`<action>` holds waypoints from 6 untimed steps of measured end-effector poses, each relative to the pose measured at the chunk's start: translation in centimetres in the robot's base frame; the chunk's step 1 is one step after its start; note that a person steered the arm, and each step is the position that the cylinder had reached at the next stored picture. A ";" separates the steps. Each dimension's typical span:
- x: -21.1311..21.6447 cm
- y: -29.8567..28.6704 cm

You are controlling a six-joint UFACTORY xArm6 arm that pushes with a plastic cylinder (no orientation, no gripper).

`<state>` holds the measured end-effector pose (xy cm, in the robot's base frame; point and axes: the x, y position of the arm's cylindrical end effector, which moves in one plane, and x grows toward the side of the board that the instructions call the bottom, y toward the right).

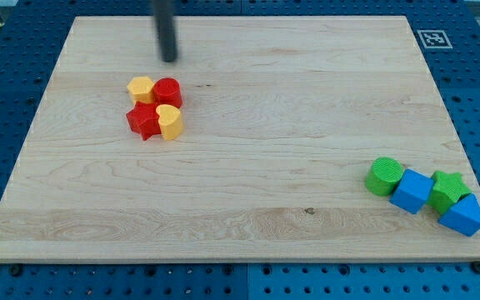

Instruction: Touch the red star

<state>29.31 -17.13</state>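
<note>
A pale wooden tabletop (248,150) lies on a blue perforated base, with a square printed marker (431,38) at its far right corner. I run an arm with no gripper, so there is nothing to open or close; it ends in a dark rod, and my tip (169,60) sits at the far left of the tabletop, apart from every block.

The red star (143,121) lies nearer than my tip and slightly left, at the near left of a tight cluster of four. No contact is made yet, so I judge the task as approached but not done; the touch itself remains.

In the way: a yellow block (141,88) and a red cylinder (167,92) stand side by side between my tip and the star, and a yellow heart-like block (170,122) touches the star's right side. The star's left and near sides look open, so I judge an approach from the left safest.

Well apart, at the near right, sit a green cylinder (384,176), a blue cube (412,191), a green star (449,189) and a blue wedge-like block (462,216).
</note>
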 end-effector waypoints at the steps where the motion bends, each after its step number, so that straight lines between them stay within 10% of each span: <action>1: 1.5 -8.7; 6: 15.4 0.5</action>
